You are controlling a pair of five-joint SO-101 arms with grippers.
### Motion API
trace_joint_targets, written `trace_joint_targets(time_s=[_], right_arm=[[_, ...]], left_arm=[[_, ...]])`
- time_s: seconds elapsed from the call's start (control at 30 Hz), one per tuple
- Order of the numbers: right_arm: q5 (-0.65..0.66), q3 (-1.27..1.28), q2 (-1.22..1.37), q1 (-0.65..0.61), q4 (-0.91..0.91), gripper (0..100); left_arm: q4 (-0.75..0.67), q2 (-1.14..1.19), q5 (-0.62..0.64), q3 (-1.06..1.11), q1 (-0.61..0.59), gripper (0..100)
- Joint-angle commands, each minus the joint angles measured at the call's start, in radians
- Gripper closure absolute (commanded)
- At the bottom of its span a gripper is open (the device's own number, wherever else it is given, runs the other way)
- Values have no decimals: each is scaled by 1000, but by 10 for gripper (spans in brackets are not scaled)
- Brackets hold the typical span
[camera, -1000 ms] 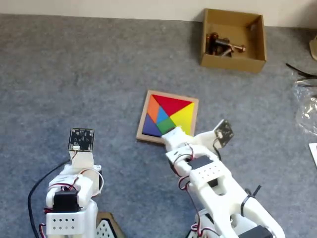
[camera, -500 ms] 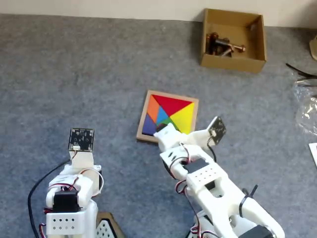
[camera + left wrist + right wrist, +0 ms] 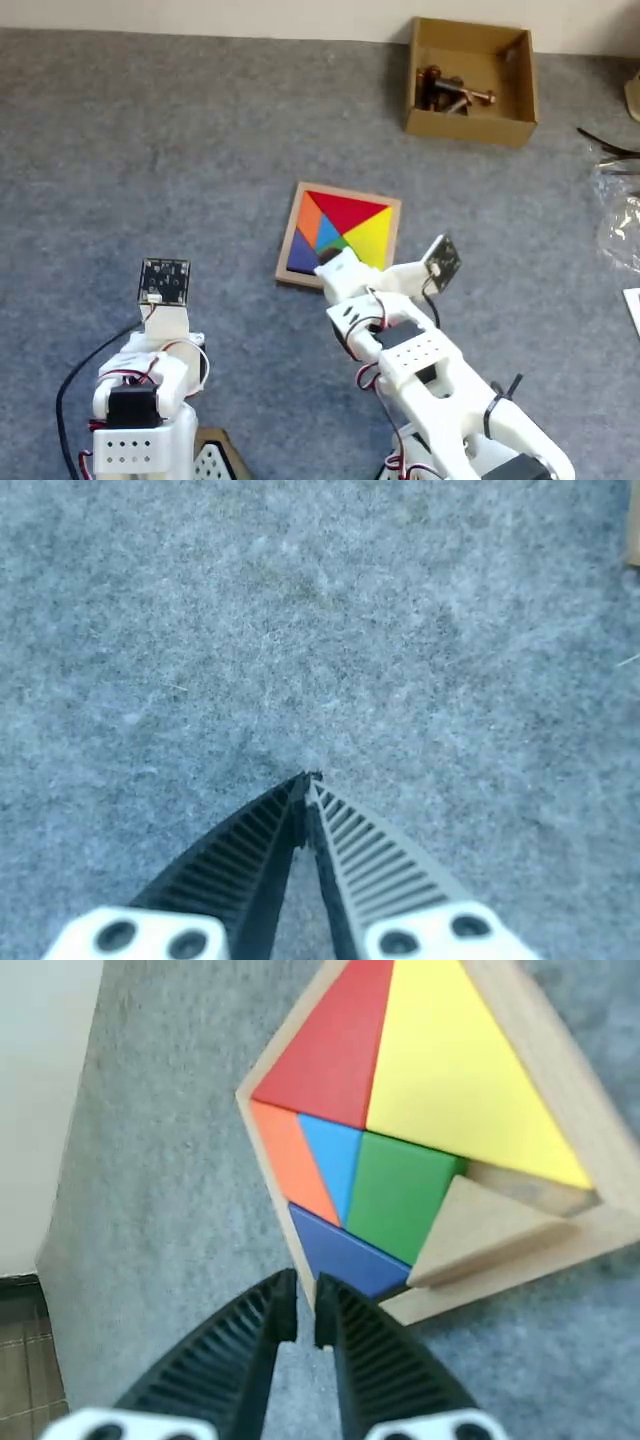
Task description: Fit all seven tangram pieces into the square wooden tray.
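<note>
The square wooden tray (image 3: 288,238) lies mid-table and holds coloured tangram pieces. In the right wrist view the red (image 3: 340,1040), yellow (image 3: 460,1090), orange (image 3: 290,1155), light blue (image 3: 333,1155), green (image 3: 400,1195) and dark blue (image 3: 345,1255) pieces lie flat. A wood-coloured triangle (image 3: 480,1235) sits askew in the corner, with bare tray floor beside it. My right gripper (image 3: 305,1295) hovers just off the tray's near edge by the dark blue piece, shut and holding nothing; from above it (image 3: 332,266) covers that edge. My left gripper (image 3: 305,780) is shut over bare carpet.
A cardboard box (image 3: 465,128) with small metal parts stands at the back right. Clear plastic wrapping (image 3: 620,225) lies at the right edge. The left arm (image 3: 150,380) stands at the front left, well away from the tray, with grey carpet all around.
My right gripper shifted left along the tray's near edge, then eased back slightly. The left arm and the pieces have stayed put.
</note>
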Motion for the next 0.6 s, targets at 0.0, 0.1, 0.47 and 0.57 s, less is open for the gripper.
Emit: trace_joint_targets(time_s=[0.0,0.1,0.47,0.57], right_arm=[[25,-5,-8,15,-24,993],[31,-1,-8,15,-24,994],[404,-5,-10,-107,76,994],[575,-10,-10,-108,177,994]], left_arm=[[8,-5,-6,22,-13,993],[8,-5,-6,22,-13,993],[8,-5,-6,22,-13,993],[8,-5,-6,22,-13,993]])
